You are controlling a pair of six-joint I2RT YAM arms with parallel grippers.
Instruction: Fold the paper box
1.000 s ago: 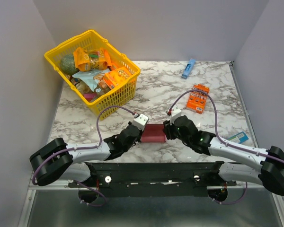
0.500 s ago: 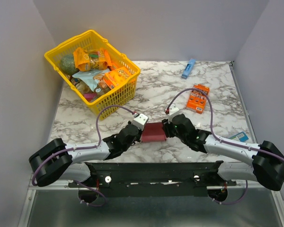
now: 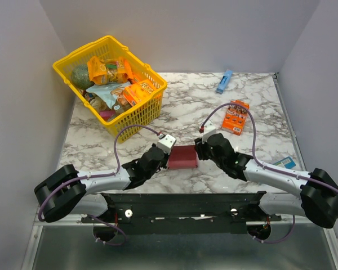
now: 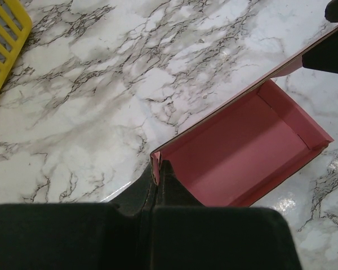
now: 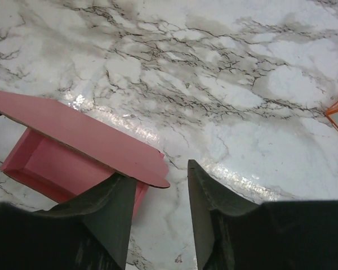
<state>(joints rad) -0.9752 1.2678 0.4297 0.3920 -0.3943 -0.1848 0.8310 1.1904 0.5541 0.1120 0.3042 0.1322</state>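
No word, brand or number can be read in any view. Seen from above, the orange snack box, right of centre, carries dark print and small pictures, all too small to make out. The packets in the yellow basket at upper left show coloured label designs, equally illegible. The paper box is plain pink in both wrist views

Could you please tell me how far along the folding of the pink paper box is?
Done: the plain pink thin-card paper box already stands as a tray with its side walls up. In hand: the left gripper is shut on one wall corner, while the open right gripper has one finger against the raised lid flap. Left: lowering that flap and tucking it in.
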